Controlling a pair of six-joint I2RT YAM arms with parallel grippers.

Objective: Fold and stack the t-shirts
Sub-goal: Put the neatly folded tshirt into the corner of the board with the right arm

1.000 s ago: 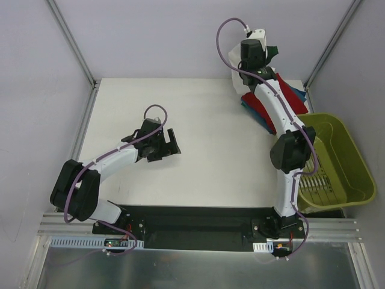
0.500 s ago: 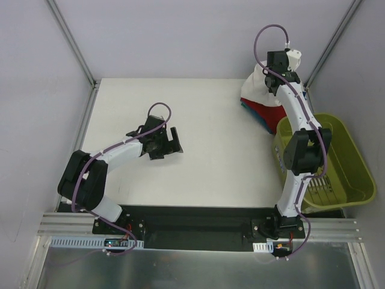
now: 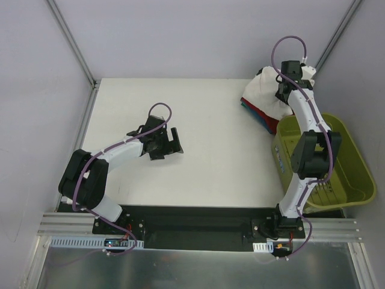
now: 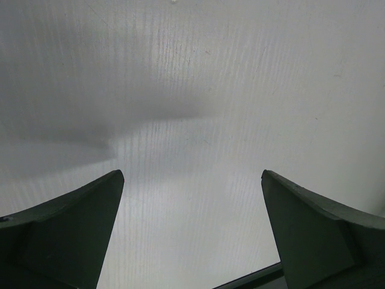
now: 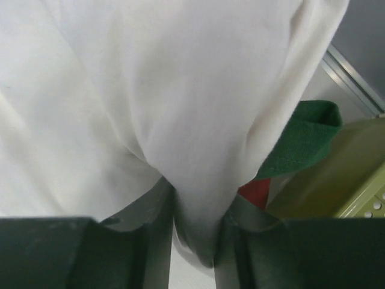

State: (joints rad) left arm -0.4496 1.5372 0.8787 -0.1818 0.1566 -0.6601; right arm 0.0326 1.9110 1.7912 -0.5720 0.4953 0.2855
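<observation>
The cream-white t-shirt (image 3: 267, 90) lies bunched over the folded red t-shirt (image 3: 257, 106) and the teal-blue t-shirt (image 3: 264, 121) at the table's back right corner. My right gripper (image 3: 289, 77) hangs over that pile, its fingers pinching a fold of the cream-white t-shirt (image 5: 168, 90). In the right wrist view the right gripper (image 5: 195, 235) has cloth pressed between both fingers, with a dark green sleeve (image 5: 301, 138) and a strip of red t-shirt (image 5: 255, 191) to the right. My left gripper (image 3: 171, 144) rests open and empty over mid-table; in its wrist view the left gripper (image 4: 192, 180) shows only bare table.
An olive-green plastic basket (image 3: 343, 180) stands at the right edge, right next to the shirt pile; its wall (image 5: 337, 180) shows in the right wrist view. Grey walls with metal frame rails (image 3: 72, 42) close in the table at the back and sides.
My right arm swung right and away from the back wall, carrying the cream-white t-shirt over the red and teal-blue stack. The left arm shifted slightly and stayed open.
</observation>
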